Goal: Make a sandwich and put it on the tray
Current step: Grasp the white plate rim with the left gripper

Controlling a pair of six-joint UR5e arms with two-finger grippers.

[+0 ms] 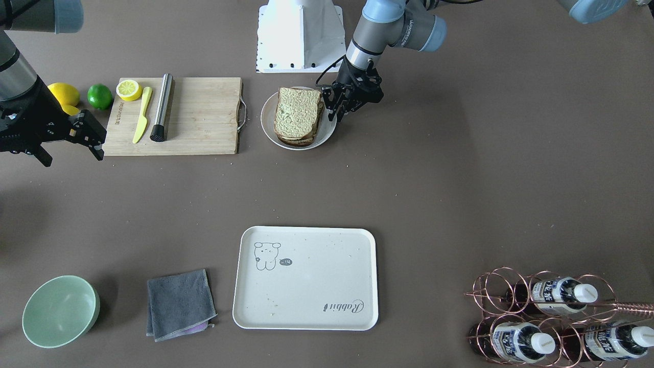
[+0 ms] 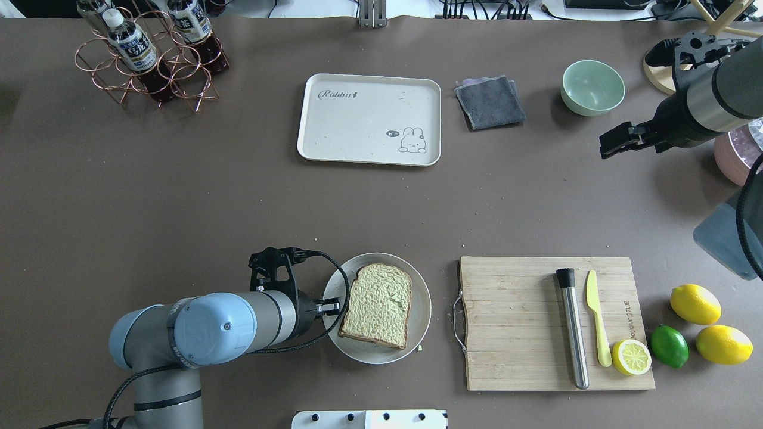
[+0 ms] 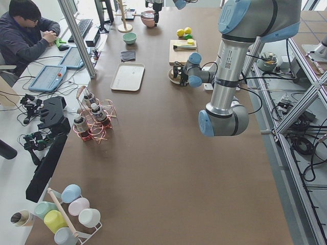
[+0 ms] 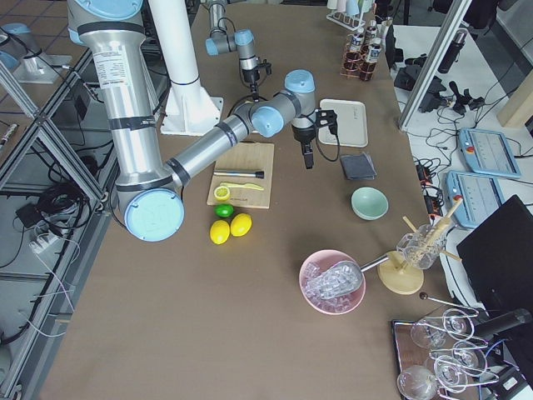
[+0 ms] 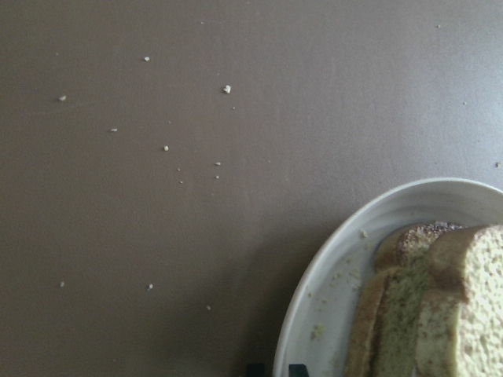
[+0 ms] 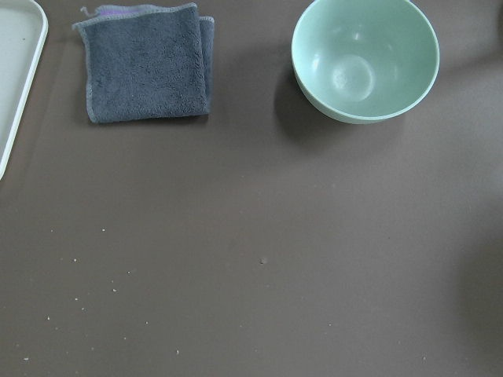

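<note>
Overhead exterior view shows the left gripper [image 2: 326,308] right at the near rim of the plate [image 2: 420,322]. The sandwich [image 2: 378,305] sits on that plate, just beside the jaws but not touching them. It lies off to the robot's right of the jaws and a bit lower than them. It is close to square and turned a little, and one crusty side edge faces the jaws.

The left wrist view shows only two dark fingertips [image 5: 297,369] at the bottom edge. They sit close together with the plate's rim between them. The jaws look narrow, but so little shows that I cannot tell if they are fully closed on the rim.

The left arm is the near one. The right gripper [image 1: 71,153] is well away on the other side, past the cutting board, with its jaws spread wide and holding nothing.

The tray [image 2: 369,119] has no food on it and lies well apart from the jaws, straight ahead of them on the far side of the table.

I think the next job is to grip the plate by its rim and move it. The slices could slide apart if the pinch is crooked.
</note>
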